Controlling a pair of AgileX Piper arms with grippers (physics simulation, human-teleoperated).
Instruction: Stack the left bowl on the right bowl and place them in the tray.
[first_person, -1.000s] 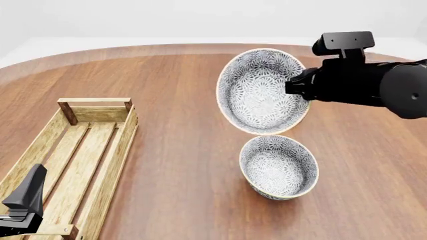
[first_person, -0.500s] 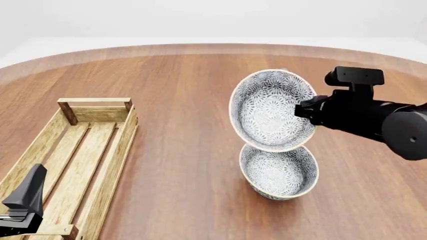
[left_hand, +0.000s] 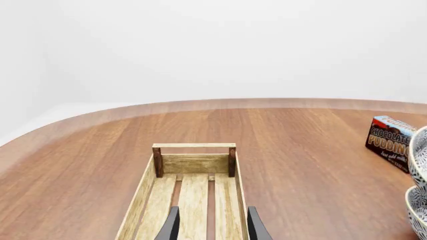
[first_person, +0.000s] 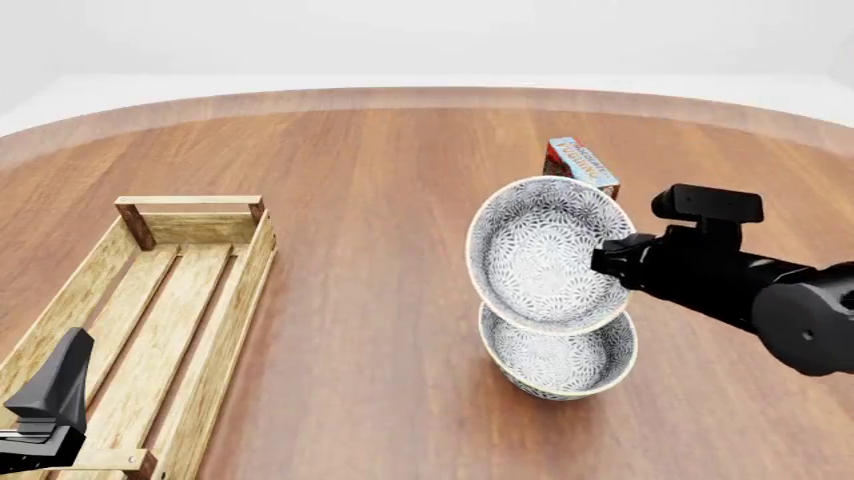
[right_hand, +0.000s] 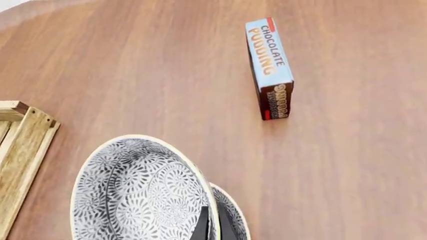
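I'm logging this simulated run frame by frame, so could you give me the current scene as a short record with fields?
held bowl: patterned bowl, tilted, lower rim over the other bowl; contact not clear
resting bowl: matching bowl, upright on the table
right end effector: shut on the held bowl's rim
left end effector: open, holding nothing, over the near end of the tray
tray: light-wood crate at the table's left, nothing in it
other item: chocolate pudding box, standing beyond the bowls
stage: stacking in progress, tray placement not yet done
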